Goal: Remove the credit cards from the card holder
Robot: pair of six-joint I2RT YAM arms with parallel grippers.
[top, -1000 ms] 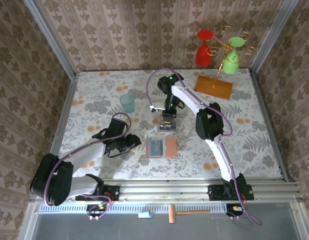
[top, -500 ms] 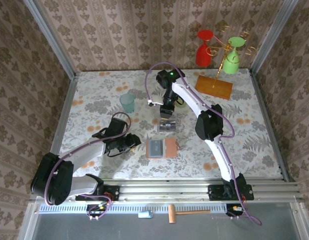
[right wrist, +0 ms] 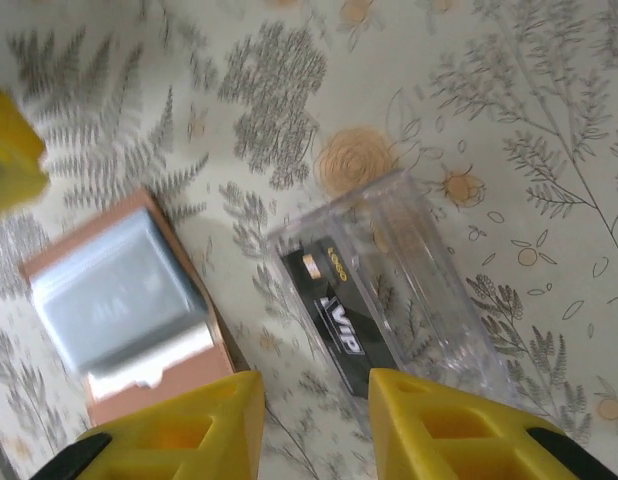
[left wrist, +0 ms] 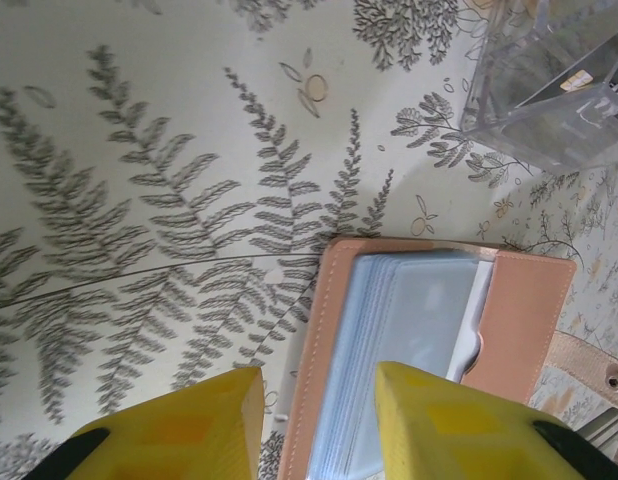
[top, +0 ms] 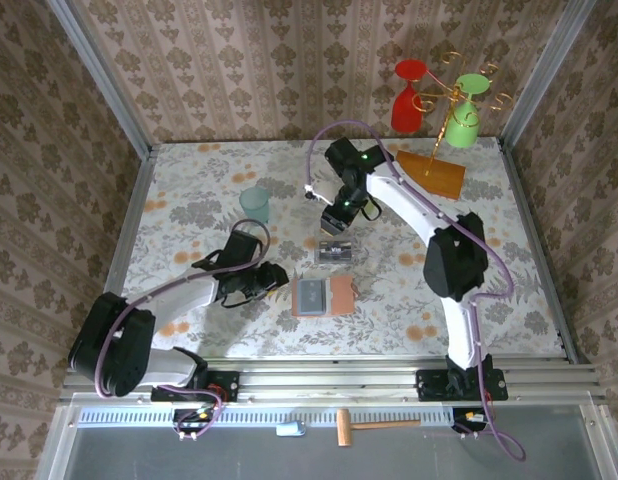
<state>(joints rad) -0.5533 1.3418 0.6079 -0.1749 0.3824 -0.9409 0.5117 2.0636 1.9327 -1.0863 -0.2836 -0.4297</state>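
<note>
— How is the left gripper [left wrist: 314,385] seen to be set?

— Its yellow fingers [left wrist: 189,430] are spread apart, and nothing is pinched between them. A salmon-pink folding card holder [left wrist: 419,330] is laid open on the fern-printed tablecloth [left wrist: 139,150] just ahead of the fingertips. Its near pink border is lined up with the gap between them. The grey-blue pockets are turned upward. Whether any cards are held in them cannot be told.

— And the right gripper [right wrist: 314,385]?

— It is also held open. A clear gap is seen between its fingers and nothing is gripped. Just ahead of the fingertips a clear rectangular plastic tray [right wrist: 429,270] is found, and a black plastic credit card with pale lettering [right wrist: 334,320] is laid flat inside it.

— Where is the card holder placed relative to that gripper?

— It is seen ahead and to the left of the right gripper's fingers, near the tray but apart from it. In the overhead view the tray is placed between the right gripper and the card holder. The left gripper is brought close to the holder's left edge, though contact cannot be made out.
</note>
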